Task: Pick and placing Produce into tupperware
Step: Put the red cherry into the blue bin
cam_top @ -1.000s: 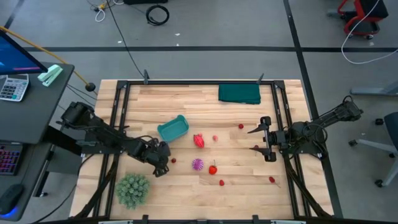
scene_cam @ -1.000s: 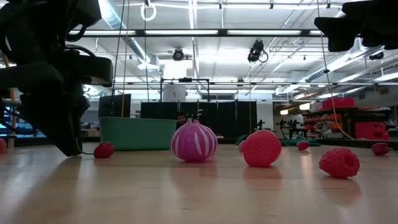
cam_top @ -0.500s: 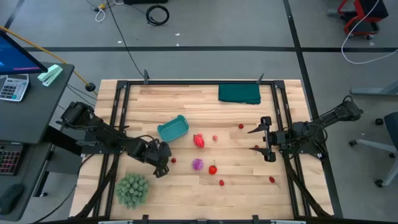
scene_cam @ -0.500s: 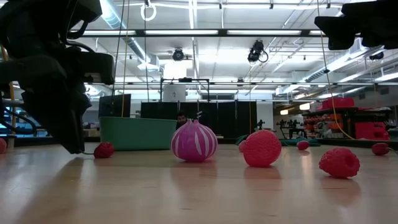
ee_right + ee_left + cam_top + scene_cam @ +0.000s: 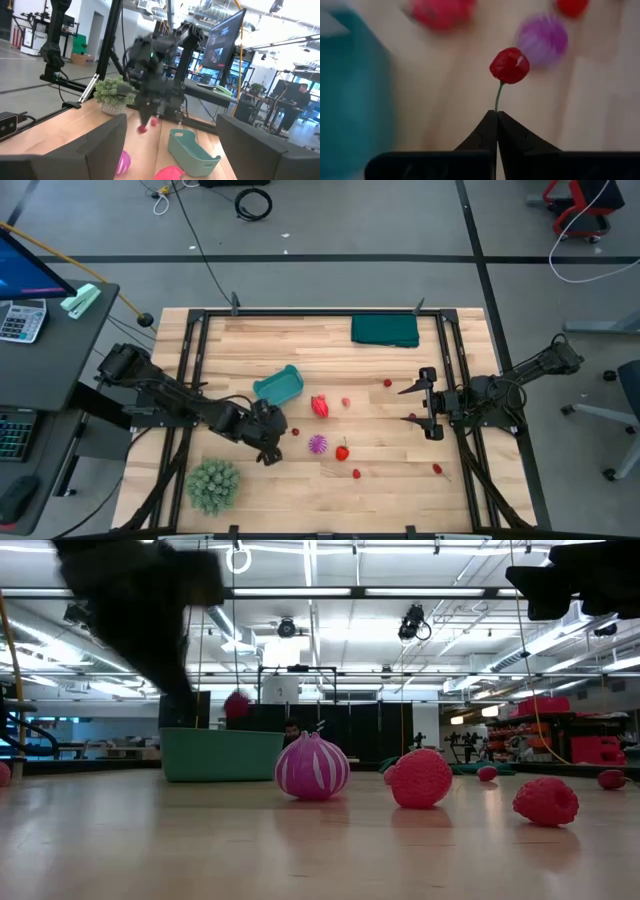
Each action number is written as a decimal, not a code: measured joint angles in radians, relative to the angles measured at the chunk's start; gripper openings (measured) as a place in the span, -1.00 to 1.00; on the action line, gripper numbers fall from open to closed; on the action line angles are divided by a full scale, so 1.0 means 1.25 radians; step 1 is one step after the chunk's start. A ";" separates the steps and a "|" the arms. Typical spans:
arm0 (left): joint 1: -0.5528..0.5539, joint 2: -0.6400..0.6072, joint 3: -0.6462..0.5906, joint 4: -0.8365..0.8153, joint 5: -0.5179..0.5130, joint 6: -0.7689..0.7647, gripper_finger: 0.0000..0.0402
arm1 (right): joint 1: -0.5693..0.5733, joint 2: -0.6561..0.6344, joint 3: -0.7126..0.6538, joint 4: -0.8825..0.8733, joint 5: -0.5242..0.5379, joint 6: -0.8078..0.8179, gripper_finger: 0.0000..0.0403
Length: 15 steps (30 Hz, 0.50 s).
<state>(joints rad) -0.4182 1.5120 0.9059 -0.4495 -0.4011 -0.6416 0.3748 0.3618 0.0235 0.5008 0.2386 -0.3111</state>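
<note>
My left gripper [image 5: 281,437] is shut on a small red cherry-like ball [image 5: 509,65] that has a thin green stem. It hangs in the air near the teal tupperware [image 5: 278,386], which the low view shows behind the ball [image 5: 237,705]. On the table to the ball's right lie the spiky magenta piece [image 5: 318,444], a larger red piece [image 5: 320,406] and several small red balls. My right gripper [image 5: 418,404] waits open at the table's right side, touching nothing. My left gripper pinches the ball's thin green stem [image 5: 496,104] at its free end, between the two shut fingertips. The fingers come slanting from above and from the table's left. The ball sticks out ahead of the fingertips, lifted clear of the table.
A fuzzy green ball plant [image 5: 213,485] stands near the table's near-left corner, close to my left arm. A dark green folded cloth [image 5: 385,330] lies at the far edge. Bare wood lies between the tupperware and the cloth.
My left gripper has risen from the table top and moved toward the table's right. The small red ball that lay on the wood beside it now hangs lifted clear, just above the tupperware's rim in the low view.
</note>
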 joint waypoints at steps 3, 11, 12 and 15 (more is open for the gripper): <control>0.026 0.000 0.107 -0.184 -0.128 0.013 -0.97 | 0.000 0.000 0.000 0.000 0.000 0.000 0.57; 0.177 -0.001 0.242 -0.499 -0.123 -0.021 -0.98 | 0.000 0.000 0.000 0.000 0.000 0.000 0.57; 0.202 -0.001 0.236 -0.504 -0.082 -0.018 -0.98 | 0.000 0.000 0.000 0.000 0.000 0.000 0.57; 0.267 0.002 0.192 -0.487 0.011 0.003 -0.98 | 0.000 0.000 0.000 0.000 0.000 0.000 0.57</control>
<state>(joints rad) -0.0848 1.5149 1.1453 -1.0580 -0.3869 -0.6378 0.3751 0.3618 0.0235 0.5009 0.2386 -0.3107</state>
